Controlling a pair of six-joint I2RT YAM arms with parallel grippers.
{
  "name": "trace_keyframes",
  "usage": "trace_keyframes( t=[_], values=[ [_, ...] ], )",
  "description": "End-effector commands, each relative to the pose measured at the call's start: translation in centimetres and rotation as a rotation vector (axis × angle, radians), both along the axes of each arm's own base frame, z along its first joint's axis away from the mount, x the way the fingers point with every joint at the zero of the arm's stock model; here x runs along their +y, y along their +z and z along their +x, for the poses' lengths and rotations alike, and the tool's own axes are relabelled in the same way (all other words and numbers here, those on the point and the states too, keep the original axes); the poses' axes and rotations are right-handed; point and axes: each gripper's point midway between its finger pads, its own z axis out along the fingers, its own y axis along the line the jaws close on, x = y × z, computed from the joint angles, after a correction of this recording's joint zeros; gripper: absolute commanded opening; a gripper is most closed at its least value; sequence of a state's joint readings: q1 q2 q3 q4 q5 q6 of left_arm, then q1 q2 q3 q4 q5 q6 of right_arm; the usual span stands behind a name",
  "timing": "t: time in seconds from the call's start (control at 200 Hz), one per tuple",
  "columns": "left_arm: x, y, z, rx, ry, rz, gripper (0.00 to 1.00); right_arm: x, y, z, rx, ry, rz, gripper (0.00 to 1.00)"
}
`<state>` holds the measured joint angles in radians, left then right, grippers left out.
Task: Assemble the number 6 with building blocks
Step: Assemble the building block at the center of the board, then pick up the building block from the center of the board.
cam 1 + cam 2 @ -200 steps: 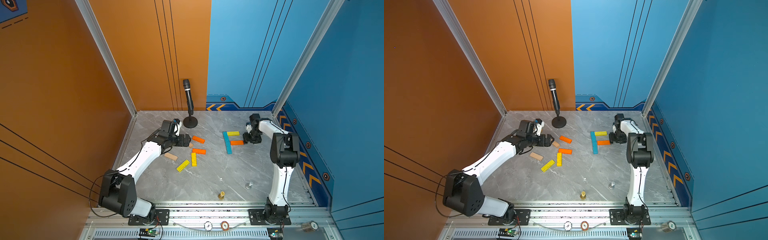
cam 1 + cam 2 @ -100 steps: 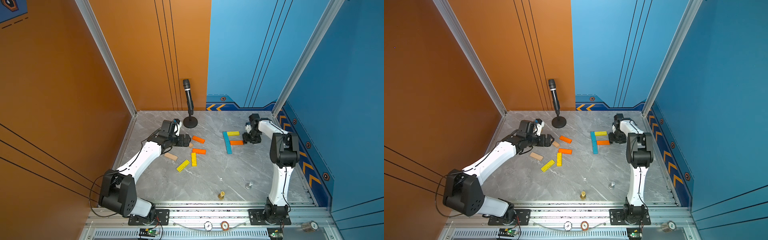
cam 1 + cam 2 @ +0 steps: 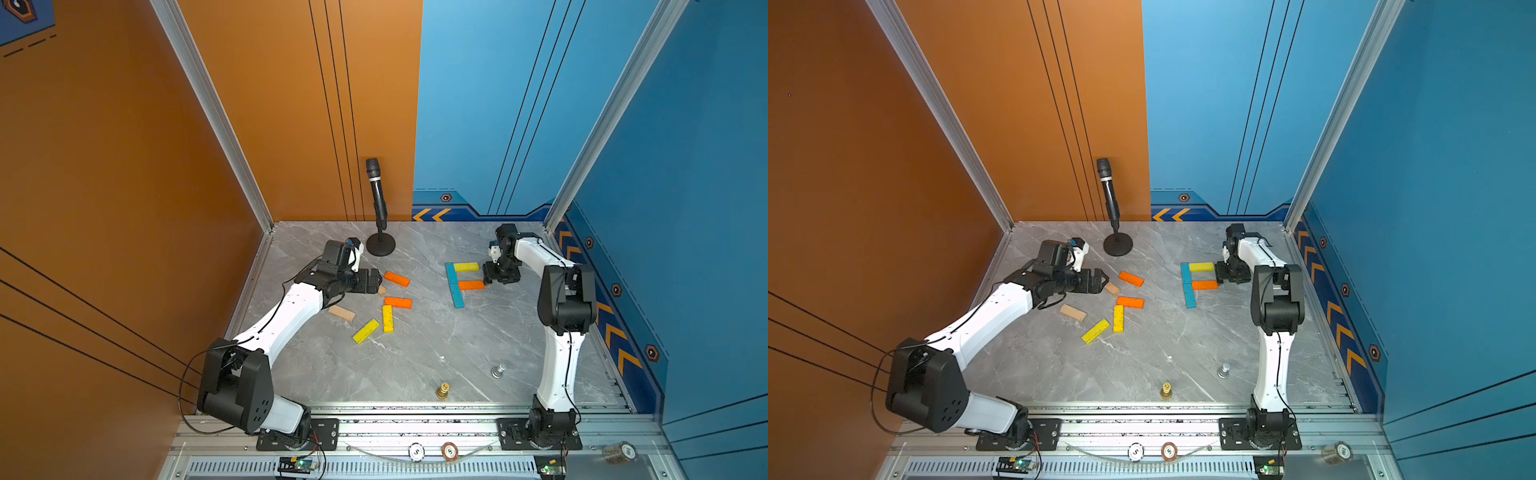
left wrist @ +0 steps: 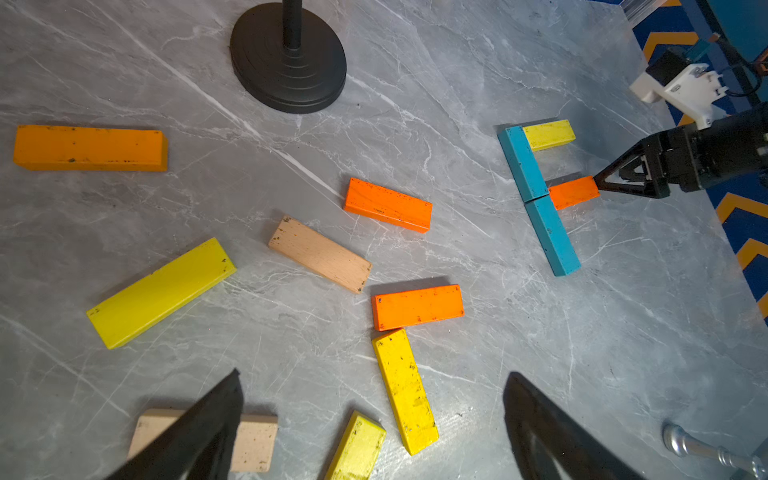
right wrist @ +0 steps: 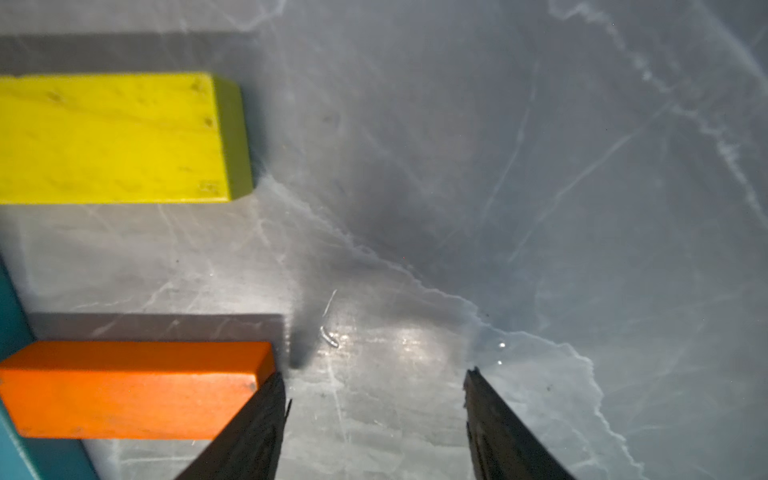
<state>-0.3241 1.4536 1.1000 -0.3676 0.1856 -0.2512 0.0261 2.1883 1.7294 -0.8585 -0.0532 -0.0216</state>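
Right of centre in both top views, the six is half built. Two blue bars laid end to end make the spine, a yellow bar caps the top, and an orange bar forms the middle stroke.

The right claw is down at that orange bar's free end. It's about half open, with one finger against the end face and nothing between the jaws. That reads to me as squaring-up, seating the bar against the spine, and both wrist views show it butted home.

The bottom stroke and the closing side are missing, so the next move calls for fresh blocks. Those lie left of centre on the table, where the left claw hovers, spread wide and empty.

A tan block lies just beside its tips. Near it in the frame are two orange blocks, two yellow blocks and a second tan block. The left wrist view adds another orange block and another yellow block.

The microphone stand sits behind the pile, off the line across. The gold chess piece and the silver chess piece stand well apart, near the lower edge.
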Motion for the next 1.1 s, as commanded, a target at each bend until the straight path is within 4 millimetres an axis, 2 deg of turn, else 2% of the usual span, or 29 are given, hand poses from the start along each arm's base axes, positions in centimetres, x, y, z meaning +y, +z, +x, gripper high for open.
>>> trace_keyframes(
  t=[0.0,0.175,0.185,0.205,0.34,0.476,0.536,0.606,0.746,0.896,1.006,1.091],
  values=[
    [-0.2,-0.4,-0.1,0.014,-0.02,0.024,0.98,-0.1,1.7,0.4,-0.021,-0.032,-0.002,0.69],
    [-0.2,-0.4,0.0,0.017,-0.017,0.027,0.98,-0.5,5.1,1.0,-0.121,-0.13,0.015,0.68],
    [-0.1,-0.4,0.0,0.016,-0.017,0.027,0.98,-0.5,6.2,1.1,-0.149,-0.135,0.018,0.67],
    [-0.2,-0.4,0.0,0.016,-0.016,0.027,0.98,-0.5,6.9,1.1,-0.169,-0.155,0.021,0.67],
    [-0.1,-0.3,0.0,0.016,-0.01,0.029,0.98,0.8,9.6,0.4,-0.28,-0.241,0.068,0.67],
    [0.1,-0.2,0.1,0.017,0.003,0.032,0.98,4.9,11.8,-0.9,-0.389,-0.229,0.148,0.66],
    [0.2,-0.1,0.1,0.014,0.011,0.035,0.98,7.5,12.4,-1.6,-0.425,-0.185,0.16,0.67],
    [0.6,-0.1,0.2,0.014,0.028,0.043,0.98,11.5,12.7,-2.8,-0.439,-0.091,0.166,0.67],
    [1.7,0.2,0.4,0.007,0.075,0.068,0.98,18.5,11.9,-5.0,-0.437,0.126,0.122,0.7],
    [3.8,0.5,0.7,0.0,0.168,0.099,0.98,24.5,8.7,-7.3,-0.342,0.368,0.11,0.71],
    [5.4,0.7,0.9,0.003,0.23,0.108,0.98,27.9,6.5,-8.9,-0.275,0.543,0.11,0.69],
    [6.3,0.9,1.1,-0.002,0.262,0.107,0.98,29.1,5.3,-9.4,-0.244,0.637,0.08,0.68]
  ],
)
